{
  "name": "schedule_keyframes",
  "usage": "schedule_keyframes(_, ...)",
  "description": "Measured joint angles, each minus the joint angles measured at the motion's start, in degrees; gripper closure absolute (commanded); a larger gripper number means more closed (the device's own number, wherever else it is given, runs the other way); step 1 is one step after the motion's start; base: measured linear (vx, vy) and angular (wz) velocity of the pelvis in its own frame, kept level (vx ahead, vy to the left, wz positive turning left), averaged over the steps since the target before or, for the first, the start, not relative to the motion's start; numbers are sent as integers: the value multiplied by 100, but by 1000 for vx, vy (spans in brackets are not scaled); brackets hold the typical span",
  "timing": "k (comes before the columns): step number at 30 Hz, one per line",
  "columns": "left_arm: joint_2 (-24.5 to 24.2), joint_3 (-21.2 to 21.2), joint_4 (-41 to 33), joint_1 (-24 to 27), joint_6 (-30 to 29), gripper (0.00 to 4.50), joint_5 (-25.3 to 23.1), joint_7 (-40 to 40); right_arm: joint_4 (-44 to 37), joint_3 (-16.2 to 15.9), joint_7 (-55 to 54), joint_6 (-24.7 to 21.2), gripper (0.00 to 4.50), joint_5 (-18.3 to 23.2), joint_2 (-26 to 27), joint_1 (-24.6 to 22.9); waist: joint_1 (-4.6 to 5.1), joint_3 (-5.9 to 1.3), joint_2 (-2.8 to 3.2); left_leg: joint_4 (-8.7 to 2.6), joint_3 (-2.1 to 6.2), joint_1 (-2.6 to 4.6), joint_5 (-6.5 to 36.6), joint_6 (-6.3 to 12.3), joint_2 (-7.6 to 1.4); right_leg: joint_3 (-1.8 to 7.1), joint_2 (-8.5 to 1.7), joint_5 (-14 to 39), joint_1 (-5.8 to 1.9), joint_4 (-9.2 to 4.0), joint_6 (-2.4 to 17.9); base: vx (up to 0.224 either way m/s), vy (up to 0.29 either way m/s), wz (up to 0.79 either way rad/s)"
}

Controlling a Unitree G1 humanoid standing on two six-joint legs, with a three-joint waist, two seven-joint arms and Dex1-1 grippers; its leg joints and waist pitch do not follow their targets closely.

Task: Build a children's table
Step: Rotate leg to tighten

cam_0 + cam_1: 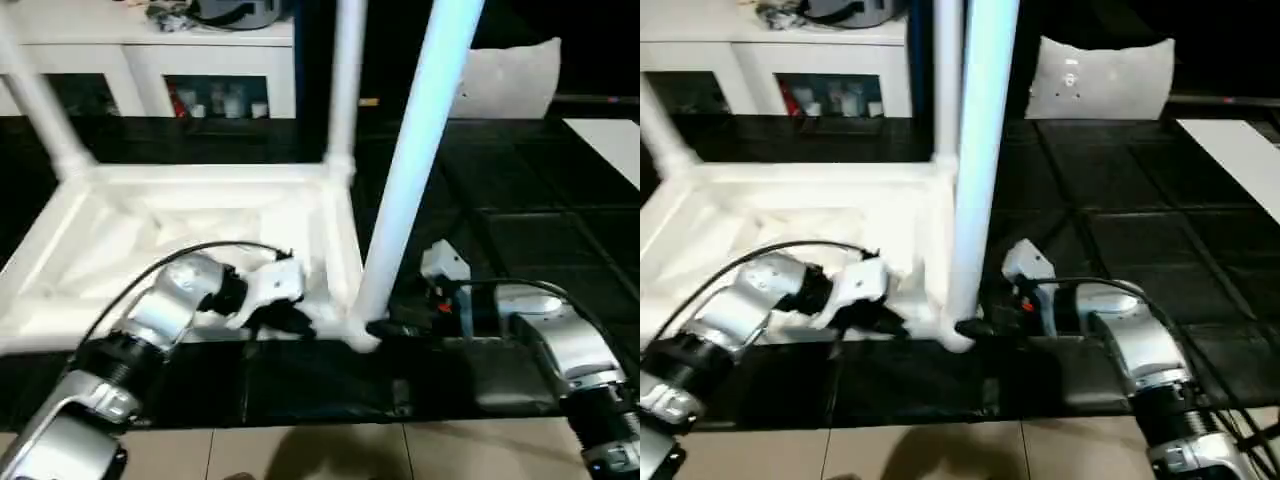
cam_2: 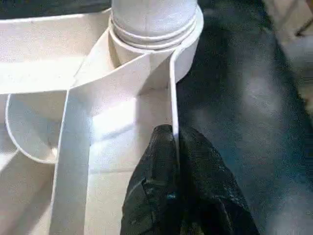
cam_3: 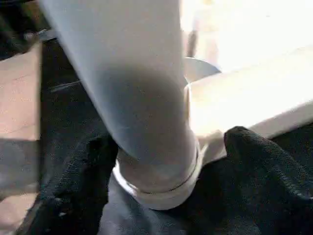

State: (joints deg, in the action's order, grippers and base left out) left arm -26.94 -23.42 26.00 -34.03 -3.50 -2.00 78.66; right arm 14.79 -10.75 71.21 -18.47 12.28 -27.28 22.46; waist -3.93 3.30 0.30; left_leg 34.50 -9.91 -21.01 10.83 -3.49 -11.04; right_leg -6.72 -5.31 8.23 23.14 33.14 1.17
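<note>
Left eye view, centre: table top [image 1: 200, 215] inverted on dark work table, leg [image 1: 415, 170] entering near corner socket [image 1: 355, 330]. Left gripper [image 2: 177, 147] pinching top's side wall; right gripper [image 3: 156, 171] spread around leg base. Step: seating the leg. Next, probably: press fully home.

White children's table [image 1: 200, 215], upside down on the dark work table

Three tapered legs (all white) stand upright from corner sockets; the near-right leg [image 1: 415, 165] leans slightly, its flared end seated in the socket [image 2: 155, 29].
</note>
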Motion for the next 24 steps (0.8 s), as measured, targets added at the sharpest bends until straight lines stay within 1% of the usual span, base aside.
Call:
schedule_keyframes(4,33,-60,-41,1,8,450,2,115,-2,-92,300,-114,131,161,0,8,-31,0,-4,5,-7,1,0,1,1,12,-1,1,-3,0,-1,0,0,0)
schedule_keyframes(10,-3,-85,-47,0,89,450,17,194,-1,-97,561,-140,187,287,-60,19,-46,0,-4,2,-7,3,0,0,-2,10,1,2,-2,3,-4,0,0,0)
schedule_keyframes(12,-1,-97,-47,0,113,450,20,254,-1,-98,644,-152,209,313,-62,33,-70,0,-4,1,-7,2,0,1,-2,9,1,1,-1,3,-2,0,0,0)
schedule_keyframes(13,0,-105,-47,-1,120,450,25,265,-1,-100,669,-154,209,313,-67,35,-85,0,-4,2,-7,2,0,1,-2,9,1,1,-1,3,-2,0,0,0)
schedule_keyframes(15,-1,-110,-47,-1,128,450,28,271,-1,-103,685,-159,230,316,-74,35,-107,0,-5,2,-8,2,0,1,-1,10,0,1,-1,3,-2,0,0,0)
schedule_keyframes(18,-1,-111,-47,-4,128,450,26,271,-4,-102,684,-165,243,316,-74,35,-107,-1,-5,3,-9,4,-1,1,-1,11,0,2,-2,3,-3,0,0,0)
schedule_keyframes(22,4,-108,-47,-5,103,450,28,270,-25,-102,681,-217,248,318,-79,34,-109,-1,-6,4,-9,6,-1,0,-1,11,0,3,-4,3,-6,0,0,0)
schedule_keyframes(24,89,-88,-58,-5,-120,450,63,224,-113,-78,632,-293,248,326,-84,-22,-119,-2,-5,4,-9,8,-1,0,-1,12,0,3,-7,3,-6,0,0,0)
